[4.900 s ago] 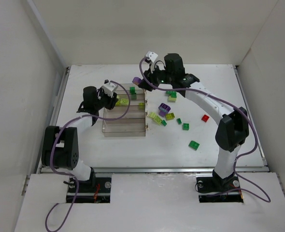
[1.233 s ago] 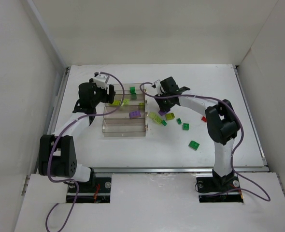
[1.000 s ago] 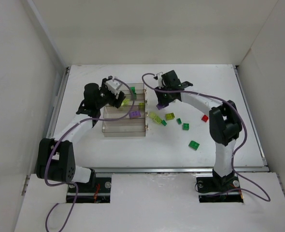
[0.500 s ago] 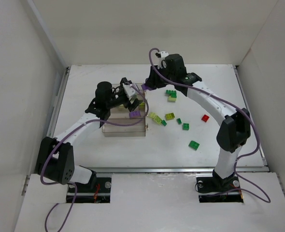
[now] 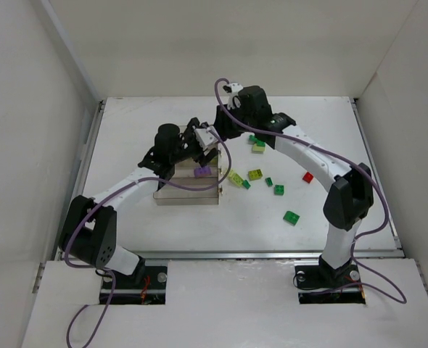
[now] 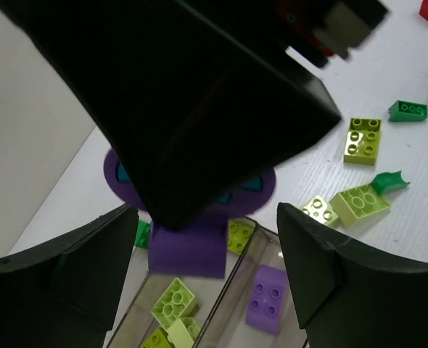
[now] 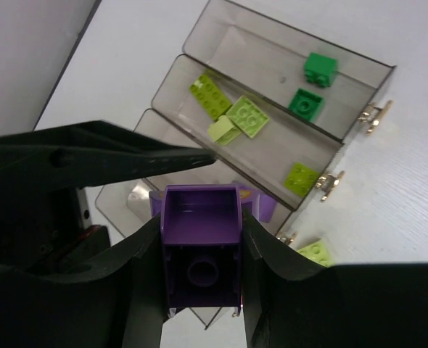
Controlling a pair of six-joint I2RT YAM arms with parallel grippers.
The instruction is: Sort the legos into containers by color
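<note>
My right gripper [image 7: 202, 304] is shut on a purple lego [image 7: 202, 217] and holds it above the clear four-bin tray [image 5: 186, 194]. In the top view the right gripper [image 5: 220, 127] is over the tray's far right end. My left gripper [image 5: 205, 138] is open and empty, right beside it over the tray; its view shows the held purple lego [image 6: 188, 250] between my left fingers [image 6: 91, 268]. In the bins [image 7: 221, 29] lie two green legos [image 7: 320, 69], several yellow-green ones [image 7: 247, 116] and one purple lego [image 6: 263, 297].
Loose legos lie on the table right of the tray: yellow-green ones [image 5: 254, 174], small green ones [image 5: 279, 190], a green one nearer the front [image 5: 291, 217], a red one [image 5: 308, 176] and a green and yellow pair [image 5: 257, 143]. White walls enclose the table.
My right gripper took a purple lego off the table and carried it left over the tray. My left gripper swung right along the tray to meet it.
</note>
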